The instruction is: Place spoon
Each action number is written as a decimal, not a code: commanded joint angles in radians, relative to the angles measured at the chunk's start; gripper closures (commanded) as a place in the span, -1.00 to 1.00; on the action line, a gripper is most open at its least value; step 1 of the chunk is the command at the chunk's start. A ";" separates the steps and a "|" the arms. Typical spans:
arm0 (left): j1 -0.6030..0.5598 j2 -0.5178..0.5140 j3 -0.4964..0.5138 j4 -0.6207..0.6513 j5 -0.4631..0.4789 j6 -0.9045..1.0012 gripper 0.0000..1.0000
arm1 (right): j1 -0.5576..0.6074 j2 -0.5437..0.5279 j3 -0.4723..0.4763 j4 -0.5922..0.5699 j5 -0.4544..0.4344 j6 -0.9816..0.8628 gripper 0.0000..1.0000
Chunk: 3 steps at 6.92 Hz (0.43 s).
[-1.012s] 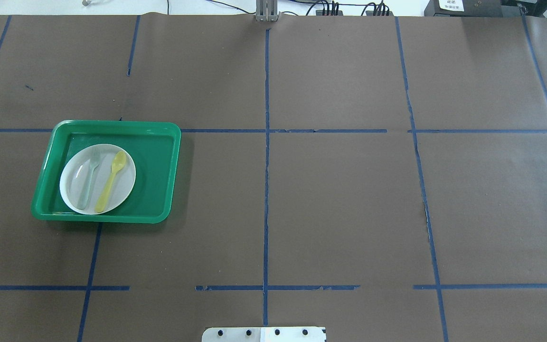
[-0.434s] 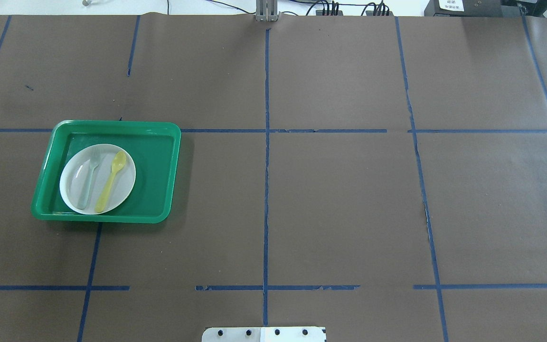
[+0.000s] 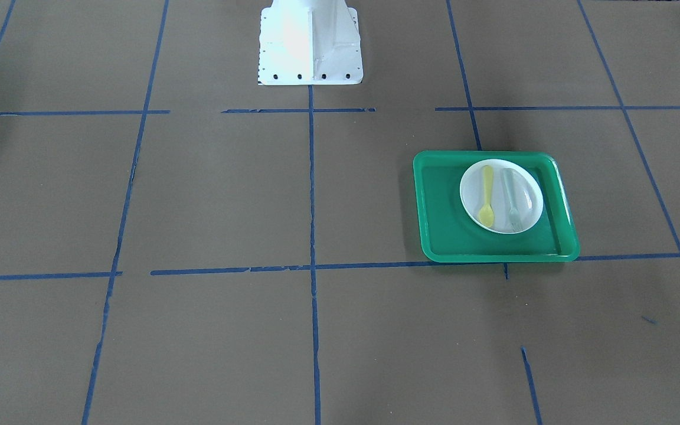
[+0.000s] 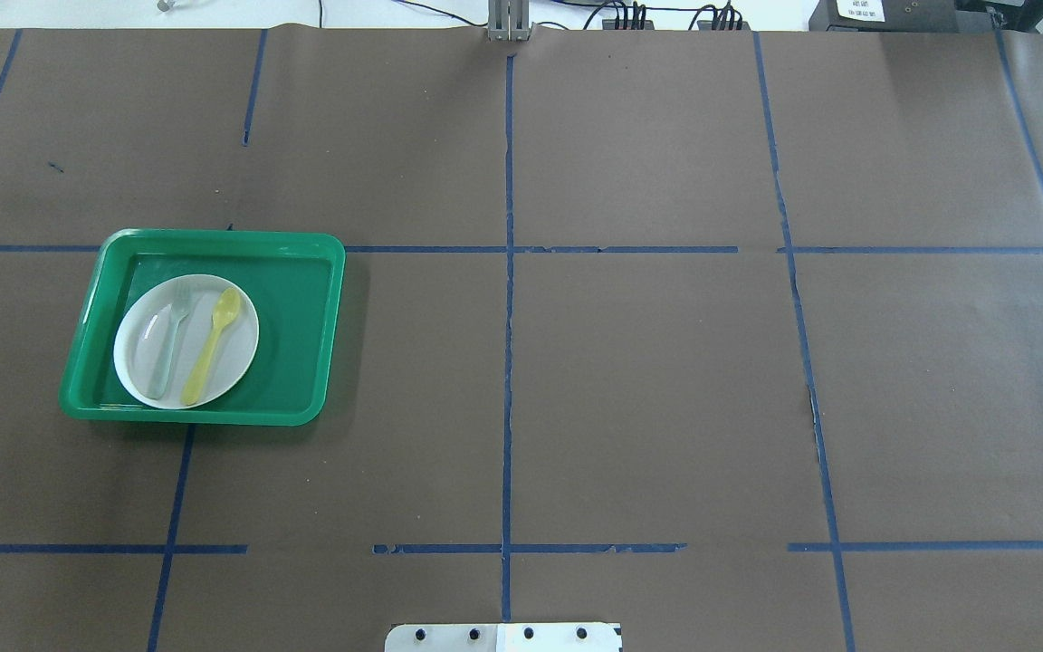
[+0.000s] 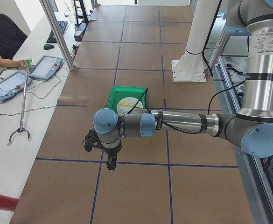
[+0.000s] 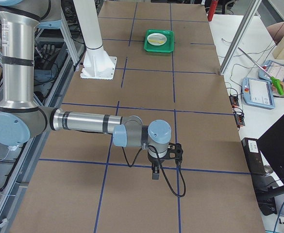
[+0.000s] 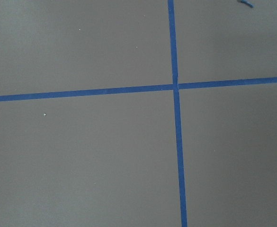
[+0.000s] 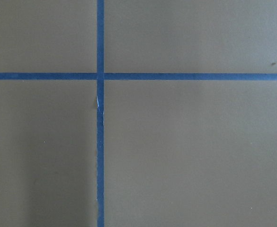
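The small yellow spoon (image 4: 212,347) lies on a white plate (image 4: 239,349), to the right of a pale grey-green fork (image 4: 168,342). The plate sits in a green tray (image 4: 300,326) at the table's left. The front-facing view shows the spoon (image 3: 487,196), fork (image 3: 512,200), plate (image 3: 530,203) and tray (image 3: 446,230) too. My left gripper (image 5: 109,163) shows only in the exterior left view, hanging over the table far from the tray. My right gripper (image 6: 155,174) shows only in the exterior right view, far from the tray (image 6: 159,46). I cannot tell whether either is open or shut.
Brown paper with blue tape lines (image 4: 508,362) covers the table. The robot's white base (image 3: 310,44) stands at the near middle edge. Both wrist views show only paper and tape crossings. An operator (image 5: 3,39) sits at a side desk with a grabber tool (image 5: 22,107).
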 commanded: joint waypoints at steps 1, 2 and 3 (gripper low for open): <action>0.025 -0.008 -0.028 -0.134 -0.051 -0.075 -1.00 | 0.000 0.000 0.001 0.000 0.000 0.000 -1.00; 0.154 -0.014 -0.030 -0.239 -0.089 -0.194 -1.00 | 0.000 0.000 0.001 0.000 0.000 0.000 -1.00; 0.253 -0.026 -0.031 -0.347 -0.086 -0.342 -0.98 | 0.000 0.000 0.001 0.000 0.000 0.000 -1.00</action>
